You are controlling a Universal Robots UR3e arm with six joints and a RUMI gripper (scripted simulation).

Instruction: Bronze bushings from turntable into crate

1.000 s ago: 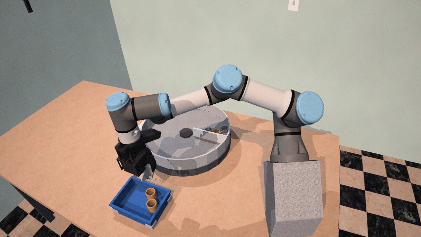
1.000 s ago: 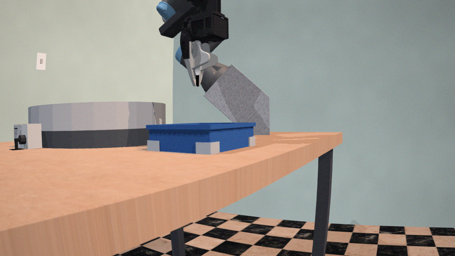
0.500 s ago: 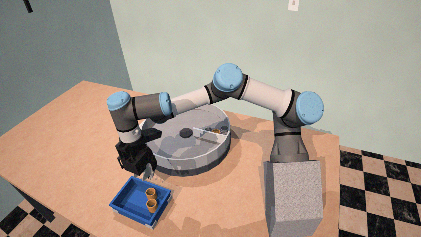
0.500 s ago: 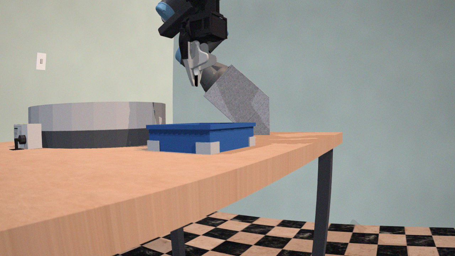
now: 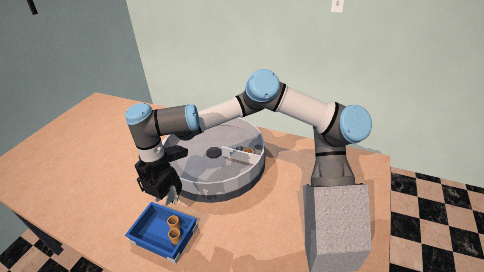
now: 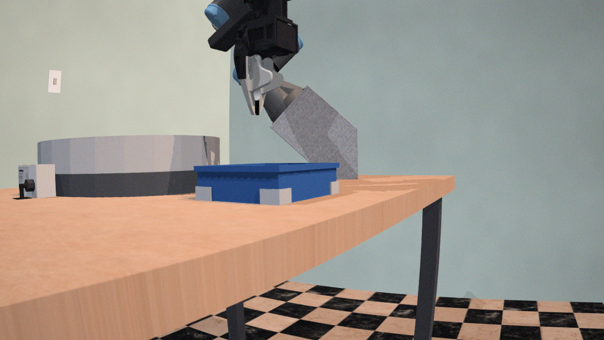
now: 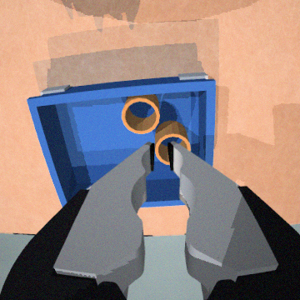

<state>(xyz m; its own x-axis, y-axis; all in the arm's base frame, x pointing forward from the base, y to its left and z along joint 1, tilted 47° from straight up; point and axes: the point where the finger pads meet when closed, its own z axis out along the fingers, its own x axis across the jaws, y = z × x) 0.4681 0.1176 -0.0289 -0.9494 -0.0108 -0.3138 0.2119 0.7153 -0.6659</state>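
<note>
Item one, my tool (image 5: 173,201) (image 6: 255,113) (image 7: 161,144): drawn nearly together, a narrow slit between the black pads, nothing gripped; grey angular fingers in black housings, pointing down and hanging above the crate's rim, touching nothing. Item two, the crate (image 5: 155,226) (image 6: 236,186) (image 7: 92,129): blue, rectangular, open-topped, smooth-walled, with pale grey corner pieces, set on the tabletop (image 5: 84,152) (image 6: 105,228) (image 7: 258,62), a tan surface with faint mottling and a grained edge. Its contents, both upright, hollow and orange-brown: one bronze bushing (image 5: 174,227) (image 7: 152,99) nearer the turntable, and a second bronze bushing (image 5: 174,239) (image 7: 172,127) just beside it. Item three, the turntable (image 5: 219,186) (image 6: 126,154): a broad round drum, faceted pale grey wall over a dark base, with a dark many-sided hub (image 5: 213,152) and a thin whitish divider (image 5: 233,149). Near that divider I list a third bronze bushing (image 5: 248,150), partly hidden, with grey steel bushings (image 5: 258,147) around it. Item four, the arm's pedestal (image 5: 342,220) (image 6: 312,122): a block of speckled grey, stone-like finish, flat-faced and sharp-edged.
</note>
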